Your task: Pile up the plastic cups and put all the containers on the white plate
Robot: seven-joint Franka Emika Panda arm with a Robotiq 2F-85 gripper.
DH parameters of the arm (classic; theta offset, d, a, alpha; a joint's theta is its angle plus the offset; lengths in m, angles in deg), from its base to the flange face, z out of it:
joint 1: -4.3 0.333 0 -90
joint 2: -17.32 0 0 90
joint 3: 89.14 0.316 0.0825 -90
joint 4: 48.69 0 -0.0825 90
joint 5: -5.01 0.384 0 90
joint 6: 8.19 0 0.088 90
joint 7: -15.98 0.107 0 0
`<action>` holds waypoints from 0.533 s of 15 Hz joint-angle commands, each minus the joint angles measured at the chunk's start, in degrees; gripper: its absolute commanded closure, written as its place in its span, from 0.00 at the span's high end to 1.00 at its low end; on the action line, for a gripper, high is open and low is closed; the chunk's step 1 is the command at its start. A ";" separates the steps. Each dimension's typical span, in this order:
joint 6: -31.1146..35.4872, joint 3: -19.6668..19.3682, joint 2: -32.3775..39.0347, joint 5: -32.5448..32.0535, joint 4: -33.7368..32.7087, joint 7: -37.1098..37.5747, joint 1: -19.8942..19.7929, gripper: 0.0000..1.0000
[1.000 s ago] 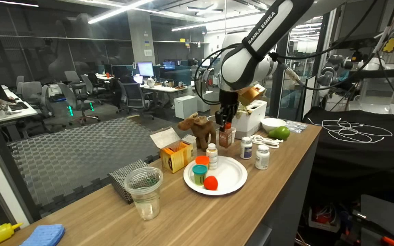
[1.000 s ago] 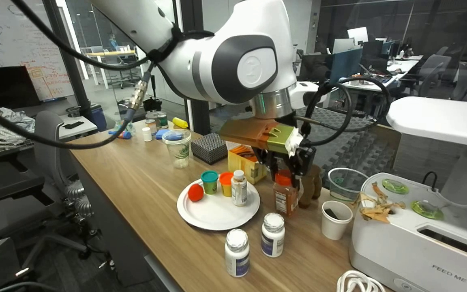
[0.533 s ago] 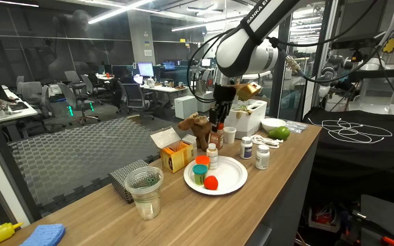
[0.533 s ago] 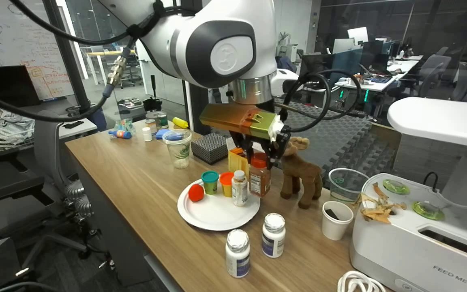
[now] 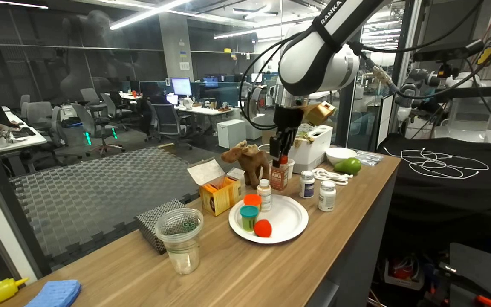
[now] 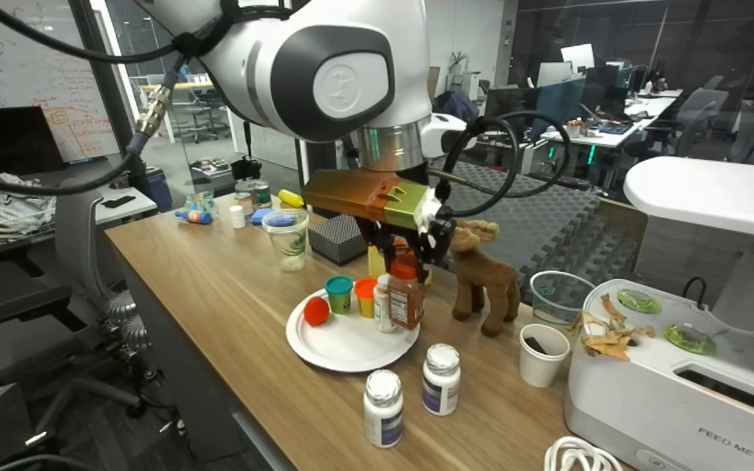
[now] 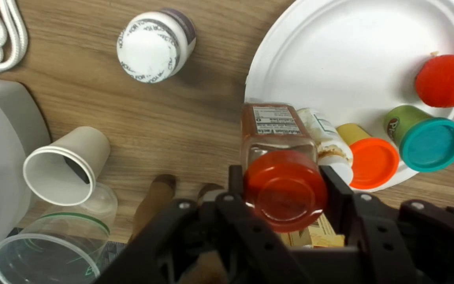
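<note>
The white plate (image 6: 341, 345) stands between one clear cup (image 6: 288, 243) and another clear cup (image 6: 559, 302), not yet piled. I clasp the red-capped jar (image 6: 406, 305) in my gripper (image 7: 284, 183) near the plate's edge, unplaced. Two pill bottles (image 6: 441, 383) beside the plate perhaps belong too. The teal pot (image 6: 339, 298) and orange pot (image 6: 365, 299) already sit on it.

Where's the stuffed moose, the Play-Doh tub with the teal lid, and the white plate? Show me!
Stuffed moose (image 6: 485, 271), in an exterior view: on its brown body.
Teal-lidded Play-Doh tub (image 7: 430, 141), in the wrist view: on its lid.
White plate (image 5: 286, 221), in an exterior view: on a bare, flat part.
</note>
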 commanded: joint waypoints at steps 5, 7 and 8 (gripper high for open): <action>0.28 -0.05 -4.68 -1.58 6.95 0.13 2.93 0.28; 1.67 0.12 -3.90 -1.81 7.43 0.08 3.62 0.29; 2.28 0.11 -3.46 -2.12 7.47 0.31 4.03 0.28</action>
